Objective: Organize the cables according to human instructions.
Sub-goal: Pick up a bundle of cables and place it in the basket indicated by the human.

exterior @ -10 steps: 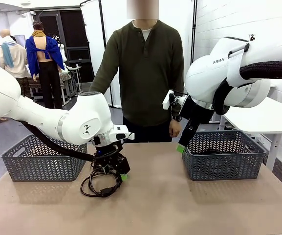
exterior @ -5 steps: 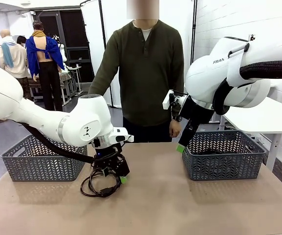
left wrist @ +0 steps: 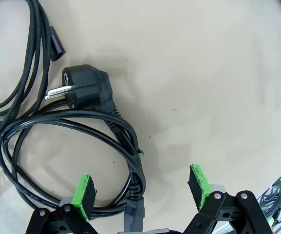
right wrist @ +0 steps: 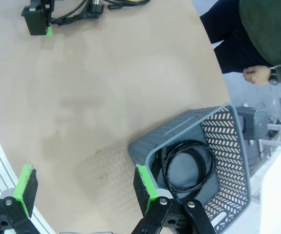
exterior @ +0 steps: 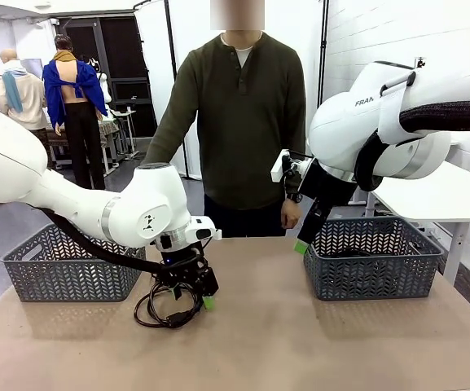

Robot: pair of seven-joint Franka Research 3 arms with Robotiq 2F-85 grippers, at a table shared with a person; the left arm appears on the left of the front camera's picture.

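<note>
On the table's left half lies a black coiled cable [exterior: 168,323] with a round plug [left wrist: 84,87]. My left gripper [exterior: 194,287] hangs low over its right side, open. In the left wrist view the green pads [left wrist: 85,195] stand on either side of the coil's strands [left wrist: 136,165], with my left gripper [left wrist: 141,192] just above them. More black cable loops [left wrist: 30,53] run past the upper left. My right gripper [exterior: 304,238] is open and empty, raised beside the right basket [exterior: 365,277]. In the right wrist view that basket [right wrist: 179,127] holds another coiled cable [right wrist: 211,165].
A second grey basket [exterior: 72,281] stands at the table's left edge. A person in a dark green shirt [exterior: 243,122] stands at the far side, with one hand [exterior: 290,213] hanging near my right gripper. The brown tabletop [exterior: 300,342] is bare in front.
My left gripper has sunk a little lower over the cable coil. The right arm and the person have not moved.
</note>
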